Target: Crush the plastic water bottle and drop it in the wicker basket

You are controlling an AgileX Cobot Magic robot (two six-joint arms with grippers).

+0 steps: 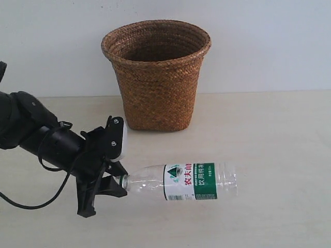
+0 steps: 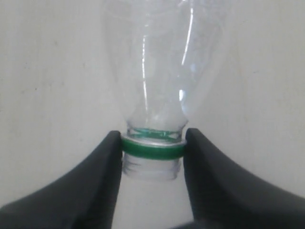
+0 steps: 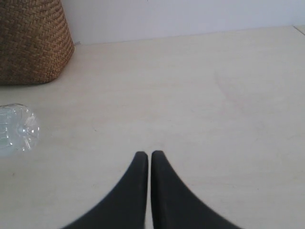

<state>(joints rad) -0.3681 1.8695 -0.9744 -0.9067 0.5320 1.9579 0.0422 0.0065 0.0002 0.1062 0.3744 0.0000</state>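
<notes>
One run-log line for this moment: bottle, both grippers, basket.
plastic water bottle: lying on table, uncrushed | left gripper: fingers shut on bottle neck | right gripper: shut, empty | wicker basket: upright, bottle outside

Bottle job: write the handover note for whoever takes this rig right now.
Left tool: shut on the bottle at its neck, on the green ring.
Right tool: shut, empty, over bare table, apart from the bottle.
Bottle: lying on its side on the table, in front of the basket and not touching it. It looks uncrushed.
Basket: upright at the back of the table.
Done: neck grasped.
Left: crush the bottle, then drop it into the basket.
</notes>
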